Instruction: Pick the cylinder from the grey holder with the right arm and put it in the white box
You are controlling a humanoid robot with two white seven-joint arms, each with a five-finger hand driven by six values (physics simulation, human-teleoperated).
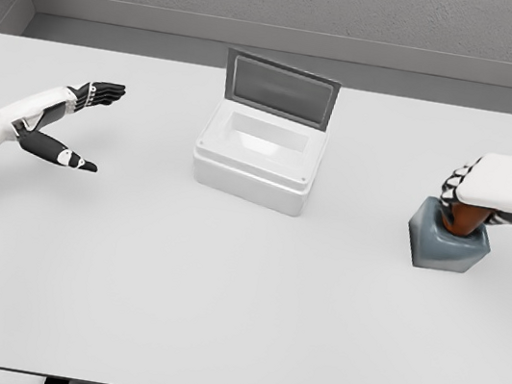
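An orange-brown cylinder stands upright in the grey holder at the right of the table. My right hand comes in from the right edge and is curled around the cylinder's top, hiding most of it. The white box sits at the table's middle back with its grey lid propped open behind it. My left hand hovers at the left with fingers spread and holds nothing.
A white table fills the view, bounded by a grey wall at the back. The box lies well to the left of the holder.
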